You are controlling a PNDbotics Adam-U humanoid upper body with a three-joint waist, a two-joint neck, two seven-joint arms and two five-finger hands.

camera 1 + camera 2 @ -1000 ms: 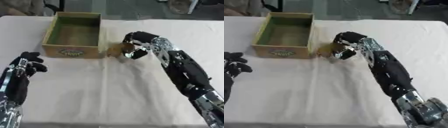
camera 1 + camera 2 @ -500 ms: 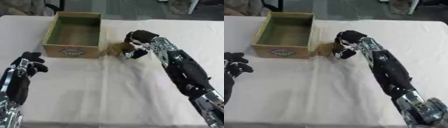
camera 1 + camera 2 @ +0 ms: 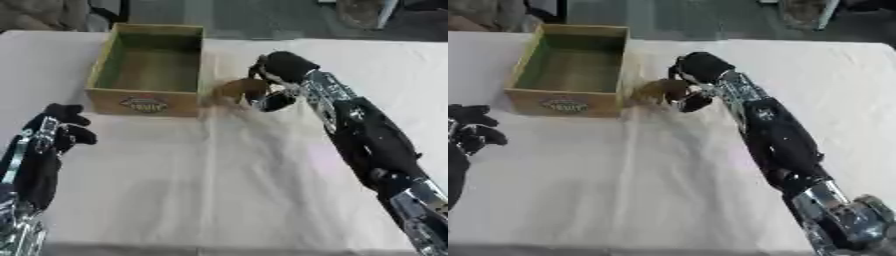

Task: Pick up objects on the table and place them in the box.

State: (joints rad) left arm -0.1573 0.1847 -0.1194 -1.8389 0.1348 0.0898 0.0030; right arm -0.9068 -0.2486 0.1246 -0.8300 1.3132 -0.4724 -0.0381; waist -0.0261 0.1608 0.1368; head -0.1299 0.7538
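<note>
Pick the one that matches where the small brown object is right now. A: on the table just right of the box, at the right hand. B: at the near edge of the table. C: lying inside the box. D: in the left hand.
A: the brown object sits just outside the right wall of the box, with the right hand curled against it; the left hand holds nothing.

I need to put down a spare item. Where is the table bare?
Bare cloth lies in front of the box, between the two arms, and right of the right arm. It is crowded beside the box, where the right robot hand meets a brown object.
</note>
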